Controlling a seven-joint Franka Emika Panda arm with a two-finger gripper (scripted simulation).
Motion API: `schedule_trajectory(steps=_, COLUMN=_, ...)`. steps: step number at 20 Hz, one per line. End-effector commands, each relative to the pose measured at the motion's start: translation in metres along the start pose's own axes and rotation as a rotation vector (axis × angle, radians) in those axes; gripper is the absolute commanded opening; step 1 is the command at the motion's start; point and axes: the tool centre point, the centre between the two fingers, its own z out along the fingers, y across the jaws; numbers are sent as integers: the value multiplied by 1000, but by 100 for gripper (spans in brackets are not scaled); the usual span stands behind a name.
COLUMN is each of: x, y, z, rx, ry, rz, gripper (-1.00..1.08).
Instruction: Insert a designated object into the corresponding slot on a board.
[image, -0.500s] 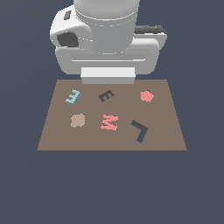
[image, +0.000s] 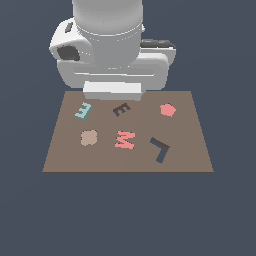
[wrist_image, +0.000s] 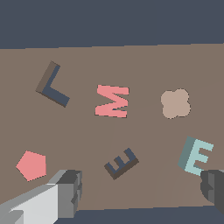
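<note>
The pale teal E block (image: 83, 110) lies flat on the brown board (image: 192, 150), near its far edge at the exterior view's left. The dark E-shaped slot (image: 121, 109) is just to its right, empty. In the wrist view the teal E (wrist_image: 195, 155) lies close to one finger (wrist_image: 213, 189), and the slot (wrist_image: 121, 163) lies between the two fingers. My gripper (wrist_image: 142, 189) is open wide and empty, above the board. In the exterior view the arm's white body (image: 112, 60) hides the gripper.
On the board are also a pink M piece (image: 124, 139), a pink pentagon (image: 168, 110), a tan clover-shaped piece (image: 89, 138) and a dark L-shaped recess (image: 160, 149). Dark blue-grey floor surrounds the board.
The arm's body has shifted a little toward the exterior view's left and sits slightly lower in the picture. The pieces on the board have not moved.
</note>
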Motion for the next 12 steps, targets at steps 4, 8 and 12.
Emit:
schedule_trajectory(steps=4, x=-5, y=34, z=28, rx=1, ry=7, rz=84, gripper=100)
schedule_trajectory(steps=8, x=-12, y=69, z=57, rx=3, ry=16, rz=172, gripper=100)
schedule_trajectory(steps=12, x=-21, y=97, z=82, rx=5, ry=23, rz=245, gripper=100)
